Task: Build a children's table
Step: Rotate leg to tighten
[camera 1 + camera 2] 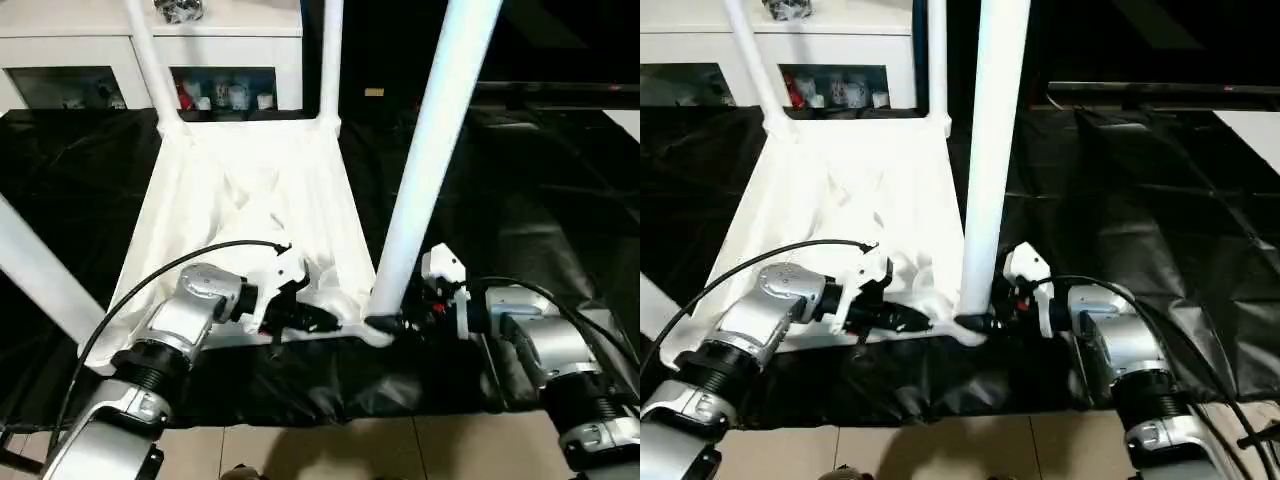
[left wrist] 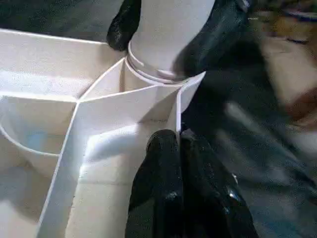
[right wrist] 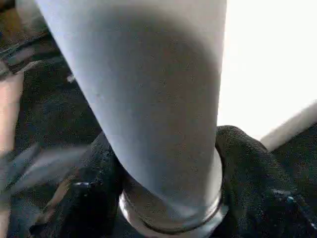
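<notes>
The children's table top (image 1: 250, 180) lies upside down on a black cloth, ribbed underside up. Three white legs stand in its corner sockets: far left (image 1: 150, 60), far right (image 1: 330, 60) and near right (image 1: 430, 150). A fourth leg (image 1: 40, 275) slants by the near left corner. My right gripper (image 1: 390, 325) is shut on the near right leg's base just above its socket, with a black finger (image 3: 99, 168) on each side. My left gripper (image 2: 178, 136) is shut on the top's near rim (image 2: 179, 109), close beside that socket, fingers pressed together.
A white cabinet (image 1: 60, 40) with glass doors stands behind the table. The black cloth (image 1: 540, 180) spreads wide to the right and left. Tiled floor (image 1: 350, 450) shows at the near edge. A black cable (image 1: 170, 265) arcs over my left forearm.
</notes>
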